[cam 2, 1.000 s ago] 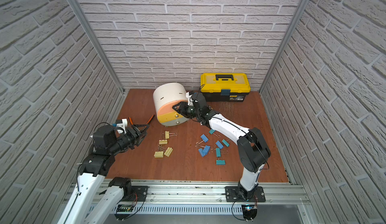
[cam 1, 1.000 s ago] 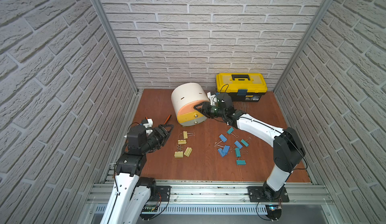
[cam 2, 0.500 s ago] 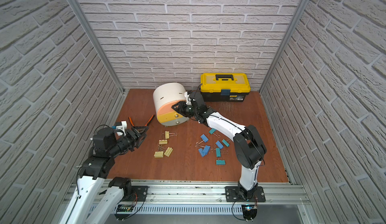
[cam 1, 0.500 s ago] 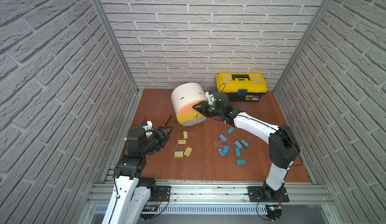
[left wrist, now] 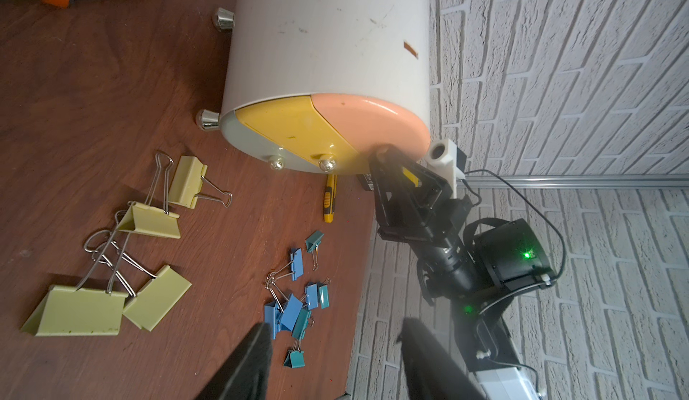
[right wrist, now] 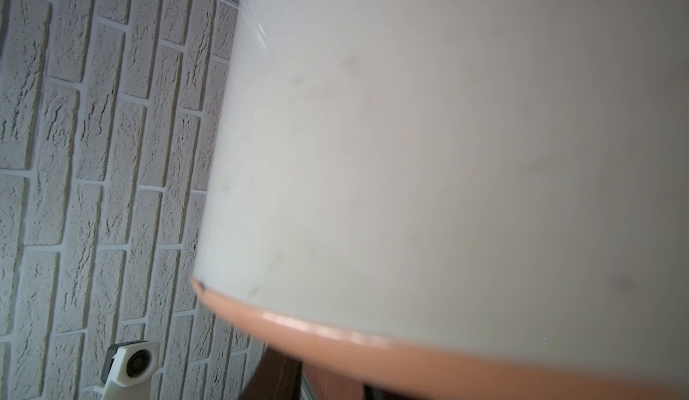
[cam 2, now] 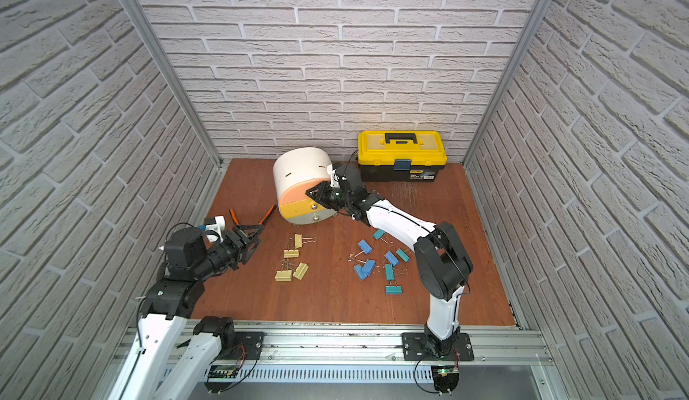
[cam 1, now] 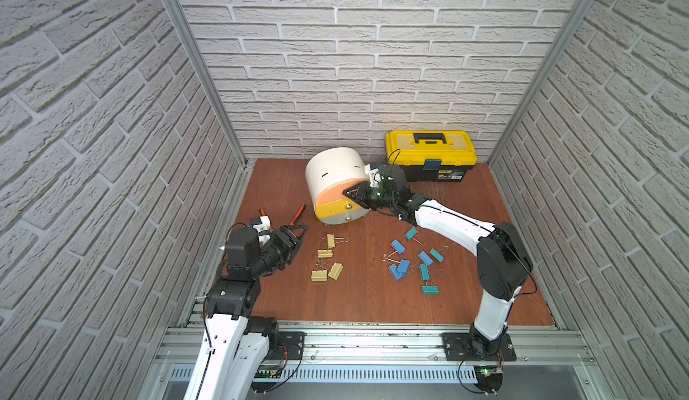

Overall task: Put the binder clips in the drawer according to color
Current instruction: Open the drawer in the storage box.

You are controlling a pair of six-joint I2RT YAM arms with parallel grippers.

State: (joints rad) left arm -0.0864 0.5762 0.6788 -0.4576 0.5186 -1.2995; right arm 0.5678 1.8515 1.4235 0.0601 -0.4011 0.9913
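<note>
- Centrally, toward the back of the worktop (cam 1: pixel 373 305), the drawer (cam 1: pixel 332 170) stands as a white barrel. It has three stacked fronts, peach, yellow and pale grey, all pushed in.
- Two knobs (left wrist: pixel 327 163) show on the lower two fronts. The peach front's knob is hidden behind the right claw (cam 1: pixel 348 193).
- The right claw's tips rest against the peach front, drawn close together. Whether they are clamped on the knob cannot be told.
- Four yellow binder clips (cam 1: pixel 324 253) lie loose below the drawer, left of frame centre.
- Four blue binder clips (cam 1: pixel 398 246) and four teal binder clips (cam 1: pixel 430 290) lie mixed in one scatter, right of centre. All twelve clips are on the worktop.
- The left claw (cam 1: pixel 294 232) hovers at lower left, just beside the yellow group, with its jaws apart and nothing between them.
- One pair of orange-handled pliers (cam 1: pixel 298 213) lies beside the left claw.
- One utility knife (left wrist: pixel 329 202) lies by the drawer's foot.
- One yellow toolbox (cam 1: pixel 430 152) sits at the back wall, right of the drawer.
</note>
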